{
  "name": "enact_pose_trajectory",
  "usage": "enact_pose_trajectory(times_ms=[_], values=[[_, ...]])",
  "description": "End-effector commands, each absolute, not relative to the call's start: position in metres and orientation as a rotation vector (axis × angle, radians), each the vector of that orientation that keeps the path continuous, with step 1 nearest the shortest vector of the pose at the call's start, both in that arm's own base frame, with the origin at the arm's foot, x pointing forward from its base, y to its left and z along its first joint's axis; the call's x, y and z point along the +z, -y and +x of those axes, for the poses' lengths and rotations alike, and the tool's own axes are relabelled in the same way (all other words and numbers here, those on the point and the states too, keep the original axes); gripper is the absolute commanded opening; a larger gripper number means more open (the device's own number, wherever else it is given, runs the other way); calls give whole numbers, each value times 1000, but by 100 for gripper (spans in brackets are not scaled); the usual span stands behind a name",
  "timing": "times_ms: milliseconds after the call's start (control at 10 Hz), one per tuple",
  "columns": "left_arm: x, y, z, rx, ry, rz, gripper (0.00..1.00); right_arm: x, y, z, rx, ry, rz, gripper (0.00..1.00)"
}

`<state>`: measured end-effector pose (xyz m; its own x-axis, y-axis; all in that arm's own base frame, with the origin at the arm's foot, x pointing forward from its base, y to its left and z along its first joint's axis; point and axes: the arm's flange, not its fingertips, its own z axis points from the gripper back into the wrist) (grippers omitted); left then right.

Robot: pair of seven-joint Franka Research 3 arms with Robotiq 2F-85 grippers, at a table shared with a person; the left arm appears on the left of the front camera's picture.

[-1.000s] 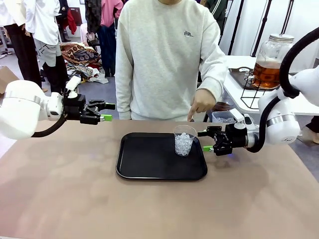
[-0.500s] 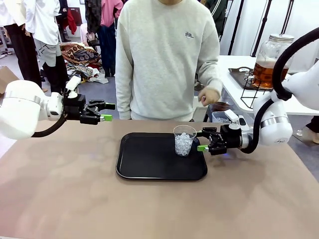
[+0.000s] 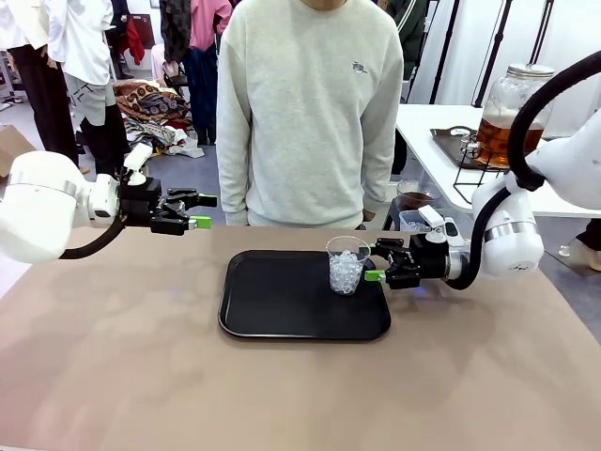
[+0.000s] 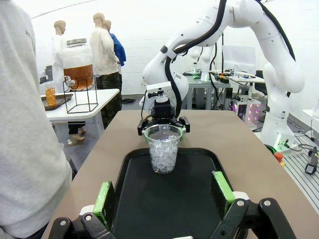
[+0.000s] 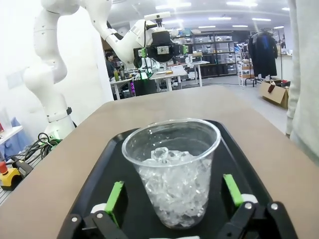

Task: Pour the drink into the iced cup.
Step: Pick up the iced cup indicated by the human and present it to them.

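White side table (image 3: 418, 122) back right, clothes pile (image 3: 150, 103) on grey floor (image 3: 202, 160); shelving (image 5: 214, 42) under ceiling strip lights (image 5: 234, 5).

We see two glossy white arms built from rounded, bulging joint housings: the left arm (image 3: 42, 202) and the right arm (image 3: 512, 230). Each wears a silver-grey ring (image 3: 515, 228) near the wrist. A thick black cable (image 3: 540, 103) runs along the right arm, and a thinner black hose (image 3: 89, 246) trails from the left one. The left claw (image 3: 205, 211) and the right claw (image 3: 376, 261) are black, angular linkages whose fingers carry bright green pads (image 4: 103, 196). In the wrist views we make out small silver screws (image 5: 73, 219) at the finger joints.
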<state>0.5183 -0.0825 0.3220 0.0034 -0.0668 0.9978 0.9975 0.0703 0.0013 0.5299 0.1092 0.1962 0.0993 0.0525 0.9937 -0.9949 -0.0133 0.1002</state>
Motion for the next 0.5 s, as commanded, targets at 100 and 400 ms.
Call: enact_pose_trajectory(times_ms=[100,400], values=[[323,82,517,-1177,1204,-1107,100,199,-126,539,1144,1073,1232,100],[323,82,517,-1177,1204,-1107,100,197,-143,539,1153,1036,1239,100]])
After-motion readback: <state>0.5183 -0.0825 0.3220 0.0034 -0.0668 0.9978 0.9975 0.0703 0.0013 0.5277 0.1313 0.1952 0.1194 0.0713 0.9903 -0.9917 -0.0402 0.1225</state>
